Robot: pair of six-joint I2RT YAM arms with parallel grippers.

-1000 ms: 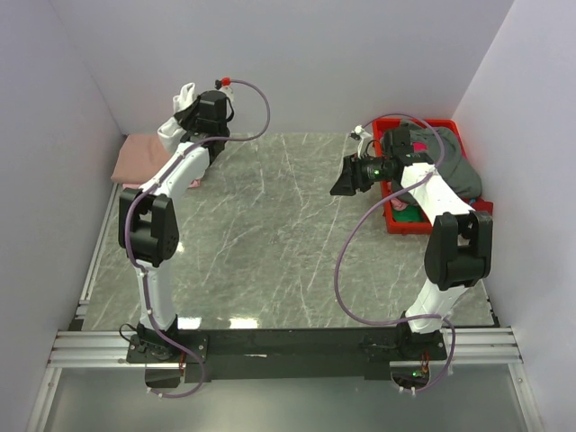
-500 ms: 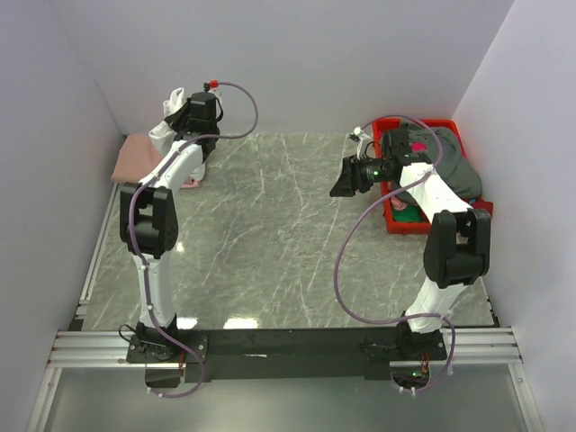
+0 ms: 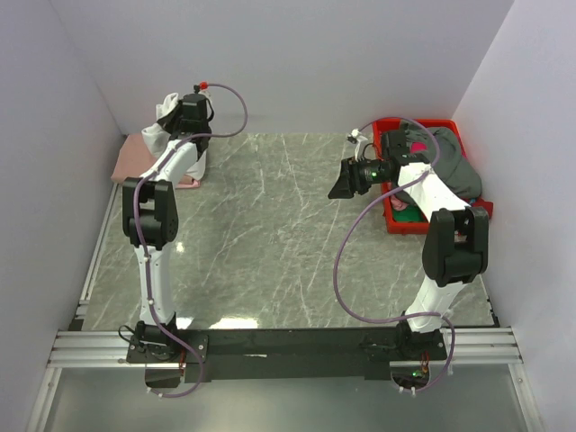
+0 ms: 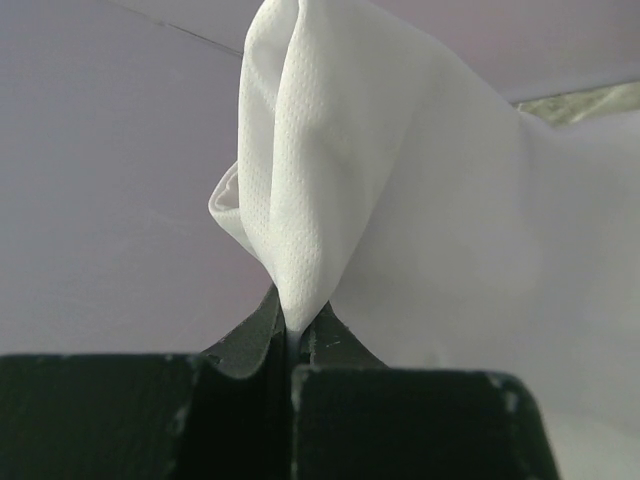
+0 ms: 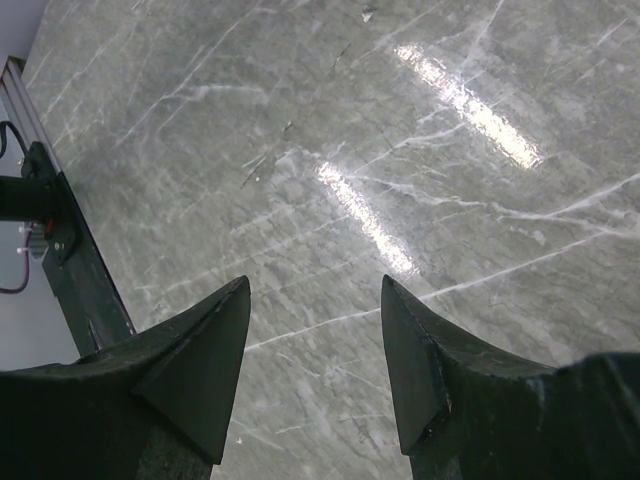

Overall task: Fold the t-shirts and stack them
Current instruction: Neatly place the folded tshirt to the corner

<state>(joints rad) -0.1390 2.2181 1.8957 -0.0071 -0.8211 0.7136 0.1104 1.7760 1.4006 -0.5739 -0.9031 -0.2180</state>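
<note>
At ten o'clock on the worktop (image 3: 270,225), the left hand (image 4: 290,340) pinches the white t-shirt (image 4: 380,200) by a thin fold near the salmon-pink t-shirt (image 3: 135,157); that fold may slip. Meanwhile the right hand (image 5: 315,285) gapes, empty.

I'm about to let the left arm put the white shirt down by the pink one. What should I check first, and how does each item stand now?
1. Left gripper shut on the white t-shirt: ok, the cloth is pinched between its fingers.
2. White t-shirt neatly folded: cannot tell, it looks bunched at the pinch.
3. Salmon-pink t-shirt lying flat at the table's far left corner: ok.
4. Right gripper open, empty and apart from the left arm: ok.
5. Red bin emptied: not ok, a grey t-shirt lies in it.
</note>
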